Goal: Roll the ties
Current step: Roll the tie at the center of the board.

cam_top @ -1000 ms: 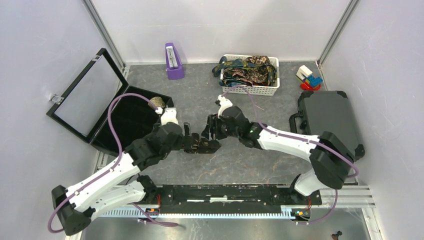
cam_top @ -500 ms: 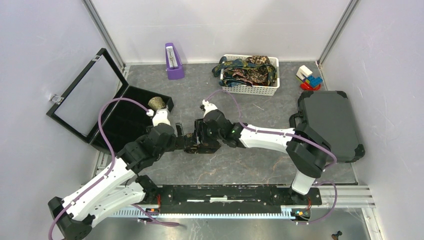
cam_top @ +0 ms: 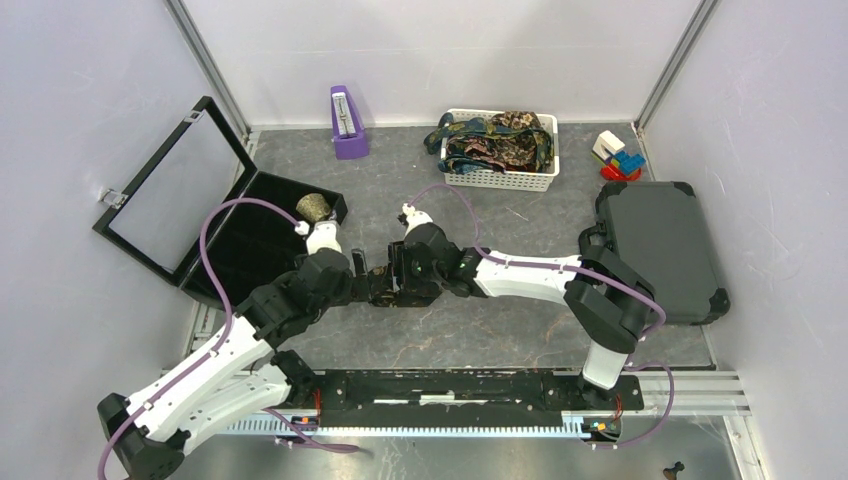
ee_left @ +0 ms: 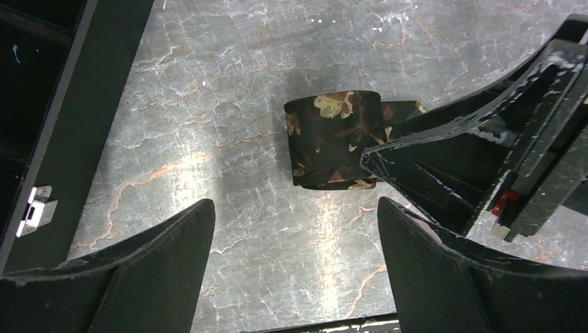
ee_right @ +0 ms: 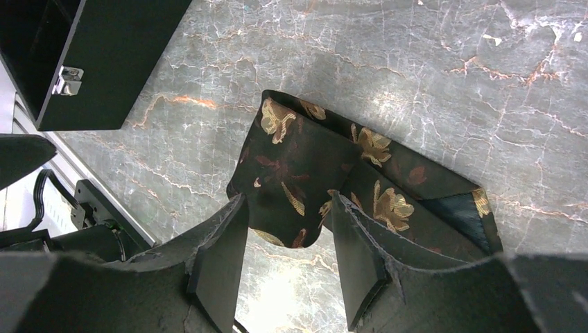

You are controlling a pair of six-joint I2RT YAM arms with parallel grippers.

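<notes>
A dark brown tie with gold flowers, rolled up (ee_left: 333, 139), lies on the grey marbled table between the two grippers (cam_top: 386, 293). In the right wrist view the roll (ee_right: 305, 159) has its near end between my right gripper's (ee_right: 288, 201) fingers, which are part open above it. My right gripper (cam_top: 400, 280) reaches in from the right. My left gripper (ee_left: 295, 208) is open and empty, just short of the roll, and sits at the roll's left side in the top view (cam_top: 370, 283). More ties fill a white basket (cam_top: 500, 180) at the back.
An open black case (cam_top: 230, 240) stands at the left with one rolled tie (cam_top: 314, 207) in its corner; its edge is close to my left gripper. A closed dark case (cam_top: 655, 250) lies at the right. A purple object (cam_top: 347, 125) and toy blocks (cam_top: 618, 155) stand at the back.
My right gripper has moved left over the rolled tie. My left gripper has drawn back to the left, and both now sit nearer the open case.
</notes>
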